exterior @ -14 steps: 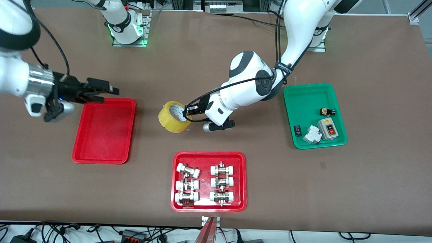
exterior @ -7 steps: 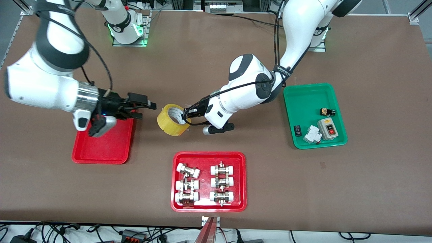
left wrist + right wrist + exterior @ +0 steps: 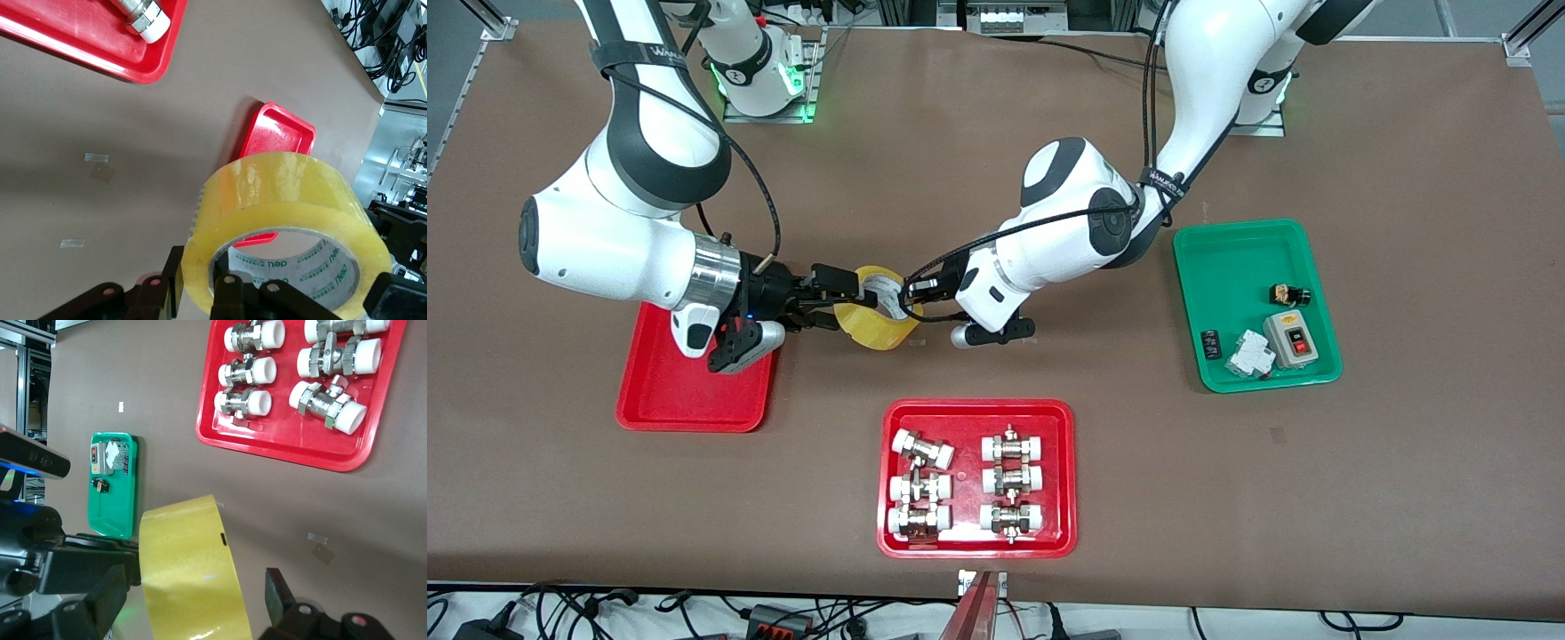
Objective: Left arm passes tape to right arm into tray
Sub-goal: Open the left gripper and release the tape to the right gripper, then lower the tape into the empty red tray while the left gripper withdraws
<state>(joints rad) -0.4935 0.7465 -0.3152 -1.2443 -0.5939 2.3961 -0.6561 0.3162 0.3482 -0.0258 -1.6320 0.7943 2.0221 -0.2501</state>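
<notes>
currently the tape point(image 3: 874, 313) hangs above bare table, beside the plain red tray point(image 3: 660, 398) on the side toward the left arm's end. the left gripper point(image 3: 908, 296) is clenched on the roll's wall, one finger through the hole. the right gripper point(image 3: 838, 294) is released, its fingers straddling the roll's other edge. nearer the camera than the tape sits the fittings tray point(image 3: 1060, 471).

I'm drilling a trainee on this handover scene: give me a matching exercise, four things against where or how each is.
1 tape
2 right pincer
3 green tray
4 plain red tray

a holds a grey switch box
b partly under the right arm
c gripped by the left pincer
d open, astride the tape

Pairs: 1-c, 2-d, 3-a, 4-b.
</notes>
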